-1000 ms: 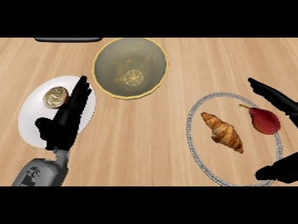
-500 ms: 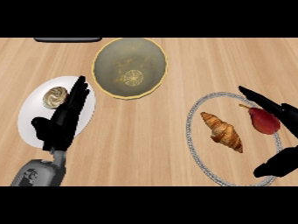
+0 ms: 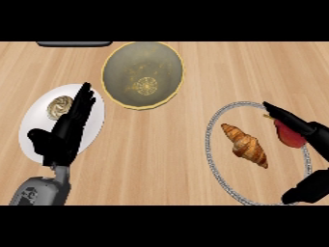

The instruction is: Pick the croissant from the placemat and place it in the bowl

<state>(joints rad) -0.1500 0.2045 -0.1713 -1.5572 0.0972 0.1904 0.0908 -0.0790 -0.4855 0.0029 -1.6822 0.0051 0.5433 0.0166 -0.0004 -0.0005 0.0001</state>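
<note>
Head view shows the croissant [image 3: 245,145] lying on the round placemat [image 3: 211,144], on the right side of the desk [image 3: 159,154]. It has not been picked up yet. A red fruit [image 3: 288,137] sits just beside it on the same mat, a bit more to the right.

The right hand [image 3: 322,137] hangs over that red fruit. Its fingers [image 3: 284,116] are straight and the thumb is spread wide below them, so the hand is open and holds nothing. It does not touch the croissant.

The left hand [image 3: 56,140] rests open over the white plate [image 3: 33,120] on the left, fingers up. A small swirly bun [image 3: 59,106] lies on that plate.

The bowl [image 3: 135,62] stands farther away and to the left, well apart from the mat.

What could go wrong: the fingers are closer to the red fruit than to the croissant, so the hand might close on the wrong thing, or grab both. It may need to move left first. If the fingers come down at a slant, they could push the croissant across the mat and not get round it. The way to the bowl is long too, so a poor hold could let the croissant slip out before it gets there
</note>
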